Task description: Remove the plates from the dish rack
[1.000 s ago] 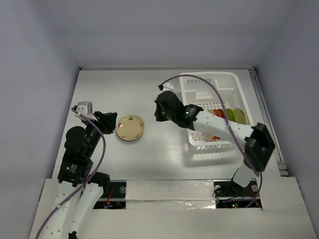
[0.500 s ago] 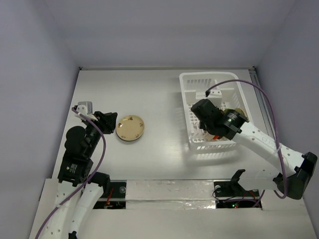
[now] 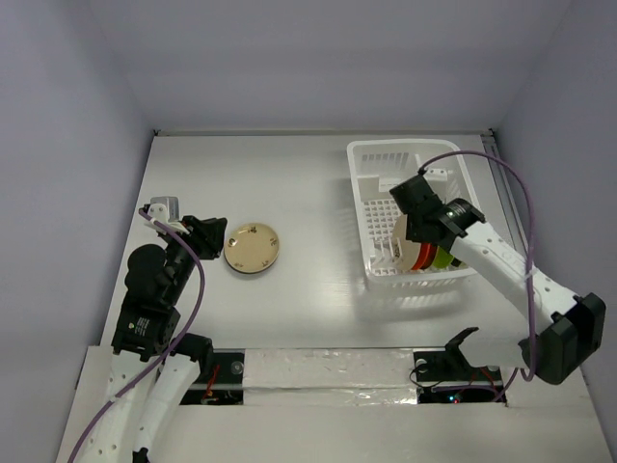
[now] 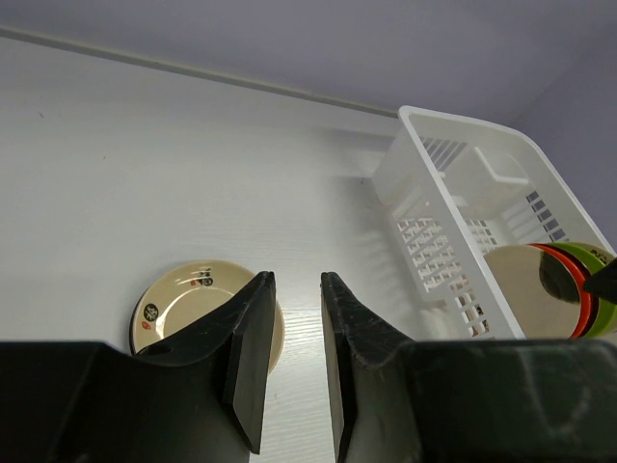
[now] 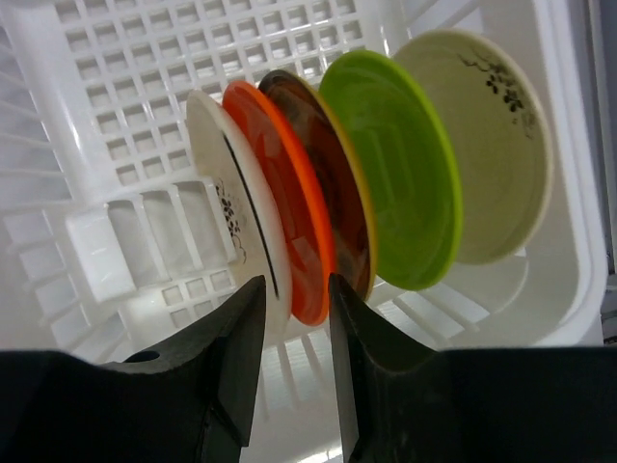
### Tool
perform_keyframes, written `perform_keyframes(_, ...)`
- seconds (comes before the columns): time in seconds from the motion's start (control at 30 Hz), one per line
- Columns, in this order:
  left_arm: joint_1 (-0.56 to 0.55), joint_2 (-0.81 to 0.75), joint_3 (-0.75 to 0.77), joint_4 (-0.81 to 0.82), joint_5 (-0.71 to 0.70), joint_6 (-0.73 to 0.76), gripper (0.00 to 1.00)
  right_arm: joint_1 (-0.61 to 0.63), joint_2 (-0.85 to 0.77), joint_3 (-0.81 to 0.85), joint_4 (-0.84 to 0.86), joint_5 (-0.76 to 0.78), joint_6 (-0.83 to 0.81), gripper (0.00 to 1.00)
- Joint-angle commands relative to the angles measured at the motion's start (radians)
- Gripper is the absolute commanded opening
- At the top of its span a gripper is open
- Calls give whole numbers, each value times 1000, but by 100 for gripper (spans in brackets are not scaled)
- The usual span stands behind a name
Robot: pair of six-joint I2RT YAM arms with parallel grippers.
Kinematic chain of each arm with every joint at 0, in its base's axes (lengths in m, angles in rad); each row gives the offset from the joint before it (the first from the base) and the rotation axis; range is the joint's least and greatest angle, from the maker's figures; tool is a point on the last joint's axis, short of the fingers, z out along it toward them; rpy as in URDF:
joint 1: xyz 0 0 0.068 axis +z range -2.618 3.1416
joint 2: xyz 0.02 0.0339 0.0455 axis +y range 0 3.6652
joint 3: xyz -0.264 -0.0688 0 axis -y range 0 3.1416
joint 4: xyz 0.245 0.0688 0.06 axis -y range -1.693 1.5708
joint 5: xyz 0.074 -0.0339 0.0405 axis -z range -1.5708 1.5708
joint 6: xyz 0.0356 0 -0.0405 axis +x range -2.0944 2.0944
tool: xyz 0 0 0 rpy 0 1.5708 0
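Note:
The white dish rack [image 3: 359,183] stands at the right of the table. In the right wrist view the rack [image 5: 116,87] holds several upright plates in a row: white with a black pattern [image 5: 231,217], orange-red [image 5: 284,227], glossy tan-brown [image 5: 318,164], yellow-green [image 5: 395,174] and pale cream [image 5: 492,135]. My right gripper [image 5: 294,282] is open above the rack, its jaws framing the white and orange-red plates' edges. A cream plate [image 3: 252,248] lies flat on the table. My left gripper [image 3: 207,234] is open and empty beside it. No teal plate shows.
The table is walled by grey panels at the back and sides. The left wrist view shows the cream plate [image 4: 183,299] under its left finger and the rack [image 4: 424,183] to the right. The right arm's cable loops over the rack's far right corner.
My right arm has swung right, from over the table left of the rack to above the plates inside the rack. The left arm and the cream plate have not moved.

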Motion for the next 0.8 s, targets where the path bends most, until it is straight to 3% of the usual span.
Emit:
perform_keyframes(0.0,7,-7,24,48,11,2,23,-6,55,-16,92,-33,-63,38)
perform_keyframes(0.3,-2,-9,24,48,11,2,23,-40,128,-20,137,-34,-101,36)
perform_keyframes(0.5,-2,-7,24,47,11,2,23,-50,176,22,103,61,-115,11)
perform_keyframes(0.63,-2,-2,24,56,17,2,23,-50,159,61,74,99,-162,2)
perform_keyframes(0.77,-2,-2,24,54,19,1,23,-40,156,95,40,153,-181,0)
